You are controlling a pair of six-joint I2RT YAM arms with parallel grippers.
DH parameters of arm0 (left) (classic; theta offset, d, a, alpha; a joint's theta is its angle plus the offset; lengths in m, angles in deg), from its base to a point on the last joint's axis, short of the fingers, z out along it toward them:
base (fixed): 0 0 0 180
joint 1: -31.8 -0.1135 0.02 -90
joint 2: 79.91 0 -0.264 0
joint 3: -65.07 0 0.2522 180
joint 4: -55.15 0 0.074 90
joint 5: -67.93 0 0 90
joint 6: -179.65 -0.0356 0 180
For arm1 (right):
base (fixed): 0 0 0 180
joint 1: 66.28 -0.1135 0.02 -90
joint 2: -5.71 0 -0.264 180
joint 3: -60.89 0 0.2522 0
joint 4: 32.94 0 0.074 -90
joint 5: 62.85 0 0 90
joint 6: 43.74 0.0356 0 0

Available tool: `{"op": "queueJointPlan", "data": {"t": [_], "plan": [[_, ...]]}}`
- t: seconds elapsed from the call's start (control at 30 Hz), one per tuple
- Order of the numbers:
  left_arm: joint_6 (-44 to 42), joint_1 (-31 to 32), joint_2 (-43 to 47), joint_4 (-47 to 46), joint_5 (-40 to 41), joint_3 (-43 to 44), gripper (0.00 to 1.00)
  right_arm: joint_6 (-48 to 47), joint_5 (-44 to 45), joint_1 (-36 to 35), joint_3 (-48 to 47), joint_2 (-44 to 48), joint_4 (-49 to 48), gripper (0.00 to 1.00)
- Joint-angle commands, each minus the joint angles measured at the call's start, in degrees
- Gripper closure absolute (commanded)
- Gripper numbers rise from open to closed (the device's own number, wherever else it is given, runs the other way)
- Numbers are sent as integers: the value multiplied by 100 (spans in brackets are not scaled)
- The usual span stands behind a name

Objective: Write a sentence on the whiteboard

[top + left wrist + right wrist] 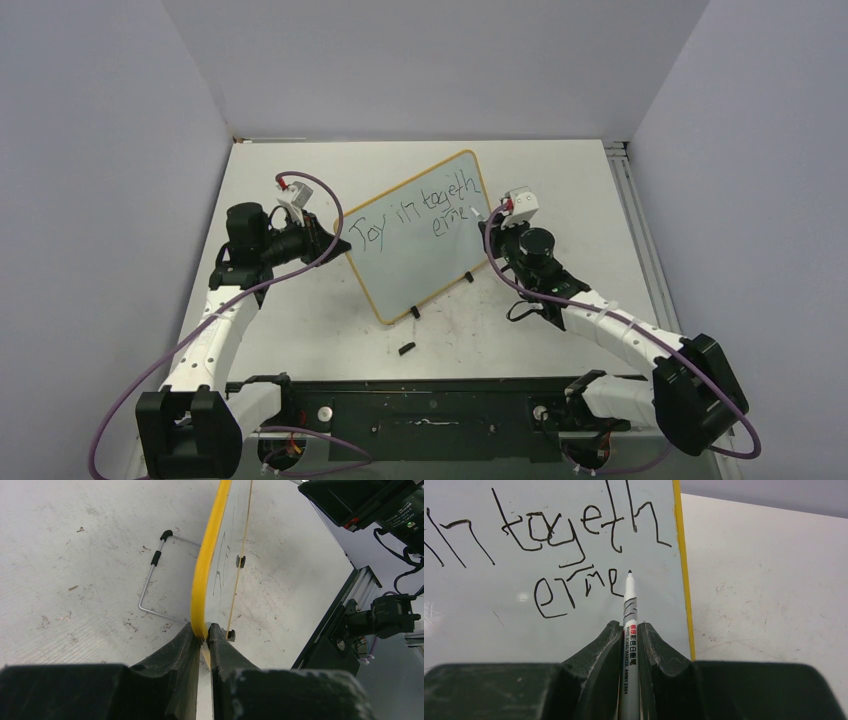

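Right gripper (629,628) clamps marker (629,600), left gripper (201,631) pinches whiteboard (420,270) frame; press tip lightly to finish sentence (569,587).

You see the whiteboard (415,275), glossy pale grey with a yellow frame, propped on two black feet mid-table, right end farther. Across its top, the sentence (418,212) reads "Joy in togeth", with "erne" beneath.

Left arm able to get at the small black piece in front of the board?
Probably not: the left gripper is clamped on the whiteboard frame. The black piece lies in the open, but it must let go first.
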Motion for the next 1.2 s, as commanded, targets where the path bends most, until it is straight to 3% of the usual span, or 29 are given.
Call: {"op": "queueJointPlan", "data": {"t": [0.0,0.53,1.17], "plan": [[-156,15,21,63,50,31,100,-79,-29,48,-309,-195,-388,95],[-165,13,-26,72,41,48,100,-163,-117,85,-450,-593,-640,95],[-156,17,-25,61,26,48,100,-18,-92,-162,76,-205,-315,95]]}}
